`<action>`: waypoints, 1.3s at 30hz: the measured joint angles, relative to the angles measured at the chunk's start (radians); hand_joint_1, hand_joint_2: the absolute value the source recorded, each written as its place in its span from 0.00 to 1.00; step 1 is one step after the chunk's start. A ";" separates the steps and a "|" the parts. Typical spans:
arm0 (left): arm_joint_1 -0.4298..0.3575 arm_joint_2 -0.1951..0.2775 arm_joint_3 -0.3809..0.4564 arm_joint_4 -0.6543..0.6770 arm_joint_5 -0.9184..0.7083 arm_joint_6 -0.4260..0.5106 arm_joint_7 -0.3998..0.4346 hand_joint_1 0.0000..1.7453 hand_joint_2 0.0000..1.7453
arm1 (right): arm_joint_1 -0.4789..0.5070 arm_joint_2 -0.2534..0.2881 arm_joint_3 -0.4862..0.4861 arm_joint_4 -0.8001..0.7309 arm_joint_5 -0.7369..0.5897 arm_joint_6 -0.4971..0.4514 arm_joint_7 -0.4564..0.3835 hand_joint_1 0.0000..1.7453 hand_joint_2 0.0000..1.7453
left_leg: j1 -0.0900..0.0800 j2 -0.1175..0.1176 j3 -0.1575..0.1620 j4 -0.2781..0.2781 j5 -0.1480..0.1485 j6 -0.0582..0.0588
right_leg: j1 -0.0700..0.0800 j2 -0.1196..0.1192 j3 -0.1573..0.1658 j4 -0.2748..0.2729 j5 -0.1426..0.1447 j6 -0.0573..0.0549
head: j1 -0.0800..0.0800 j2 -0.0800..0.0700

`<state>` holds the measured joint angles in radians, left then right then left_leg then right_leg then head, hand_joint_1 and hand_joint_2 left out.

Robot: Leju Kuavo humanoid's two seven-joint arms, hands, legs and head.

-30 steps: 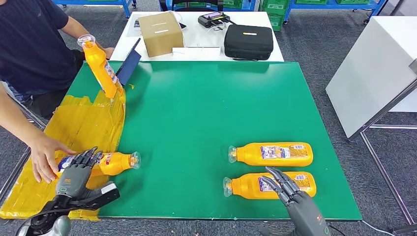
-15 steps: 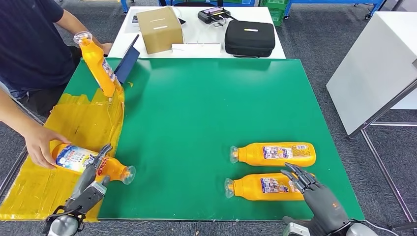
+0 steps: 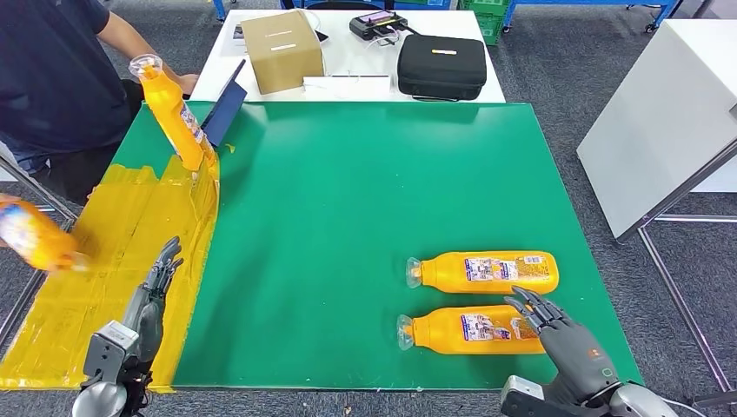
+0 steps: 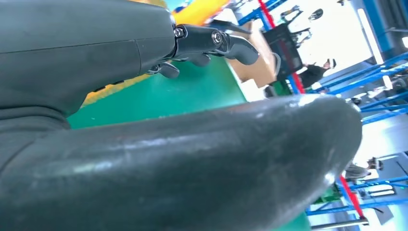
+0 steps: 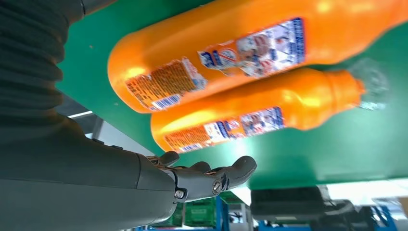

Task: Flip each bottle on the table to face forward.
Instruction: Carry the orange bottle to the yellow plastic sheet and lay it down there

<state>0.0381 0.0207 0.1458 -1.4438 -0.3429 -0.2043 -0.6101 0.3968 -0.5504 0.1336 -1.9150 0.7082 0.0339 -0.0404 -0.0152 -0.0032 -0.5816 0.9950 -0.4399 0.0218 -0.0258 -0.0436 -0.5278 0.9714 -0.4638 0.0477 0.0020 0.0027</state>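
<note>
Since right hand (image 3: 556,334) hovered with fingers spread beside near bottle (image 3: 465,331), at 3 o'clock, a nudge risked rolling it.

A cardboard box (image 3: 283,49) sits beside a black case (image 3: 441,67).

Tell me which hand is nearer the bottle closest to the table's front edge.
Right. The right hand hovers at the base end of that bottle, fingers spread. The left hand is far across the table, over the yellow tape.
</note>
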 joint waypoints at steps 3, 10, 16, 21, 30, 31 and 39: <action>0.016 -0.018 -0.001 -0.053 0.020 -0.009 0.000 0.00 0.00 | -0.003 0.003 0.001 0.019 0.017 0.011 0.018 0.00 1.00 | 0.000 0.000 0.000 0.000 0.000 0.000 | 0.000 0.000 0.000 0.000 0.000 0.000 | 0.000 0.000; 0.030 -0.035 -0.002 -0.118 0.058 -0.028 0.002 0.00 0.00 | -0.011 -0.001 0.015 0.061 0.035 0.021 0.060 0.00 1.00 | 0.000 0.000 -0.001 0.000 0.000 0.000 | 0.000 0.000 -0.001 0.000 0.000 0.000 | 0.000 0.000; 0.032 -0.040 -0.005 -0.138 0.077 -0.047 0.003 0.00 0.00 | -0.052 -0.005 0.037 0.125 0.076 0.023 0.079 0.00 1.00 | 0.000 0.000 -0.001 0.000 0.000 0.000 | 0.000 0.000 -0.001 0.000 0.000 0.000 | 0.000 0.000; 0.034 -0.044 -0.009 -0.149 0.093 -0.065 -0.001 0.00 0.00 | -0.109 0.007 0.076 0.189 0.149 0.014 0.086 0.00 1.00 | 0.000 0.001 0.000 0.000 0.000 0.000 | 0.000 0.001 -0.001 0.000 0.000 0.000 | 0.000 0.000; 0.045 -0.051 -0.029 -0.163 0.102 -0.088 -0.003 0.00 0.00 | -0.241 0.080 0.136 0.329 0.259 -0.002 0.093 0.00 1.00 | 0.000 0.001 0.000 0.000 0.000 0.000 | 0.001 0.001 -0.001 0.000 0.000 0.000 | 0.000 0.000; 0.045 -0.052 -0.029 -0.163 0.102 -0.089 -0.003 0.00 0.00 | -0.247 0.084 0.138 0.336 0.260 -0.003 0.093 0.00 1.00 | 0.000 0.001 0.000 0.000 0.000 0.000 | 0.001 0.001 -0.001 0.000 0.000 0.000 | 0.000 0.000; 0.045 -0.052 -0.029 -0.164 0.102 -0.089 -0.003 0.00 0.00 | -0.255 0.090 0.141 0.347 0.262 -0.005 0.093 0.00 1.00 | 0.000 0.001 0.000 0.000 0.000 0.000 | 0.001 0.001 -0.001 0.000 0.000 0.000 | 0.000 0.000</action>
<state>0.0835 -0.0309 0.1164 -1.6075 -0.2407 -0.2935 -0.6130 0.1414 -0.4603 0.2745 -1.5685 0.9701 0.0292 0.0530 -0.0149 -0.0022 -0.5818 0.9949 -0.4399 0.0218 -0.0253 -0.0425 -0.5284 0.9715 -0.4639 0.0478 0.0019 0.0027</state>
